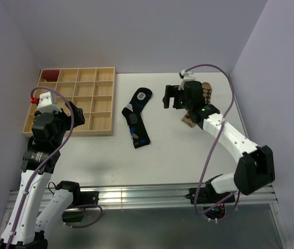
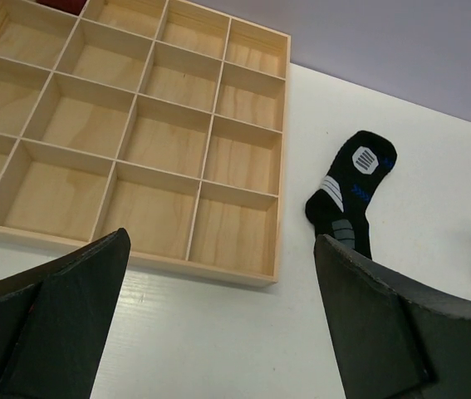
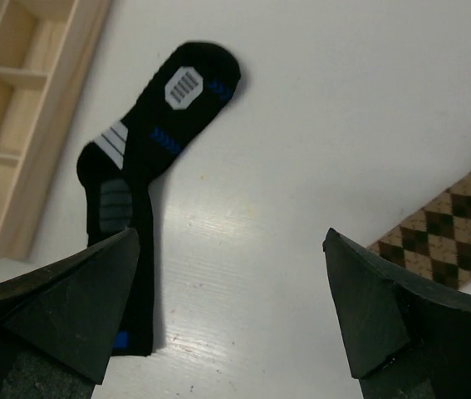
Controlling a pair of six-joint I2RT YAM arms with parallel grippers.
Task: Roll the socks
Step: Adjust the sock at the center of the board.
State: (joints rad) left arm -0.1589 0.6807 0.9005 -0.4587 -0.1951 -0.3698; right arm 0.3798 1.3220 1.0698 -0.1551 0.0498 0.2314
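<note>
My right claw (image 3: 231, 307) is wide open and empty, hanging right of the pale wooden grid tray (image 2: 282, 166). Black fabric sock with blue and grey-white patches (image 3: 148, 158) lies flat just right of the tray, below-left of the claw. Tan fabric sock with brown argyle diamonds (image 3: 447, 233) lies farther right. Left claw (image 2: 218, 320) is wide open and empty, at the tray's near edge.

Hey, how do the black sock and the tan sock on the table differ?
The black sock has blue and grey-white patches; the tan sock has brown diamonds. The black sock lies beside the wooden tray; the tan sock lies farther right, partly under the right arm. Both lie unrolled on the table, neither held.
</note>
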